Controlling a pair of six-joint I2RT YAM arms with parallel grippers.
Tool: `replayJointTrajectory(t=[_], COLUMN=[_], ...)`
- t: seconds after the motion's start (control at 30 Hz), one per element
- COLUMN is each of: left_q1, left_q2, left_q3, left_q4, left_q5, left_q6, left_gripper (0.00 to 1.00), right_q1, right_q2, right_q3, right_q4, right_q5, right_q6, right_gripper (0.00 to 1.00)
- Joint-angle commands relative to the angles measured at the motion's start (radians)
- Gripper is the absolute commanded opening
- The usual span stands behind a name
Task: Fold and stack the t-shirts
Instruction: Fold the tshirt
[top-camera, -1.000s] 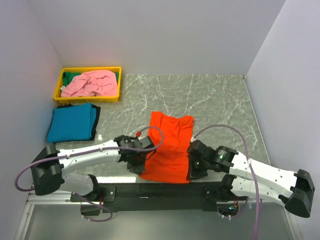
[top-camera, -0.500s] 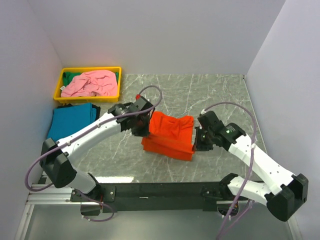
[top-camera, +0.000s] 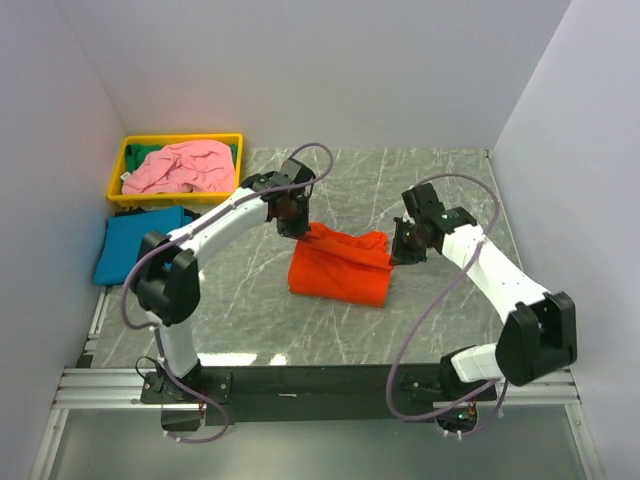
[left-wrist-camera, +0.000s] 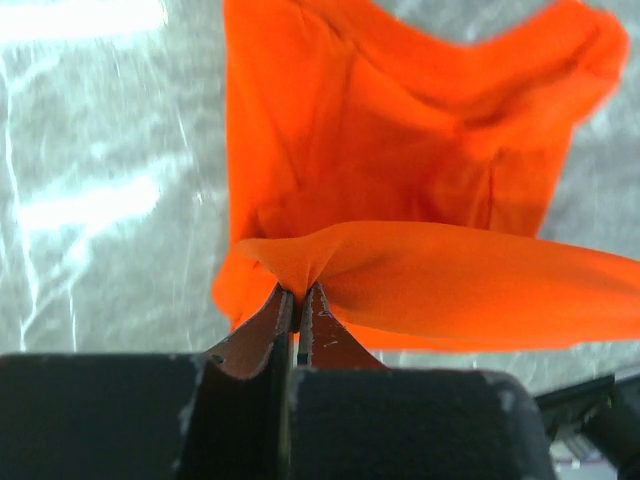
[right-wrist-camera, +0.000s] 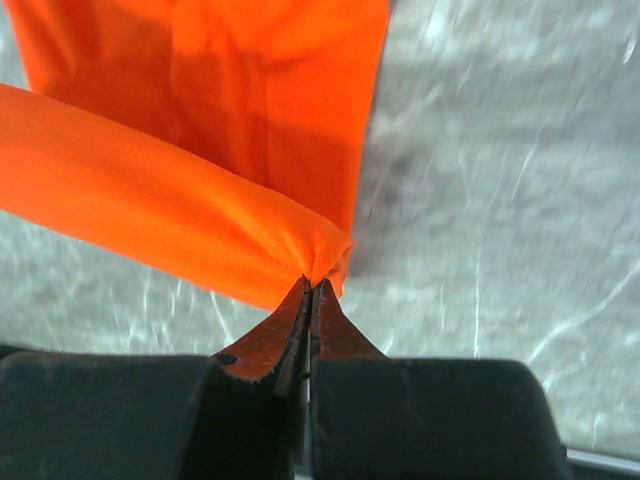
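The orange t-shirt (top-camera: 340, 270) lies doubled over in the middle of the table. My left gripper (top-camera: 295, 228) is shut on its far left corner, pinching a fold of orange cloth (left-wrist-camera: 300, 262). My right gripper (top-camera: 397, 256) is shut on its far right corner (right-wrist-camera: 318, 255). The held edge stretches between the two grippers above the lower layer. The teal t-shirt (top-camera: 143, 245) lies folded at the left. The pink t-shirt (top-camera: 180, 166) is crumpled in the yellow tray (top-camera: 176, 197).
The yellow tray stands at the back left corner, with a bit of green cloth (top-camera: 150, 152) under the pink shirt. White walls close in the table at the left, back and right. Marbled table surface (top-camera: 440, 190) shows around the orange shirt.
Both grippers have carried the near edge of the orange shirt away from the arm bases, over the rest of the shirt, folding it in half. Both arms are now stretched out further.
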Motion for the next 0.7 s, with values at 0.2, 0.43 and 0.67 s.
replayJointTrajectory(t=[0.2, 0.43, 0.67], left_q1=[0.07, 0.101, 0.102], left_q2=[0.117, 0.182, 0.169], left_q3=[0.061, 0.03, 0.033], left_q4=[0.16, 0.266, 0.291], left_q5=[-0.014, -0.02, -0.056], left_q6=[-0.004, -0.021, -0.018], left_gripper=[0.01, 0.06, 0.39], right_q1=[-0.079, -0.093, -0.097], right_q2=[0.195, 0.307, 0.261], right_q3=[0.104, 0.104, 0.1], right_q4=[0.182, 0.284, 0.322], right_q5=[0.008, 0.019, 0.08], right_q6=[-0.076, -0.084, -0.083], right_gripper=[0.0, 0.09, 0.3])
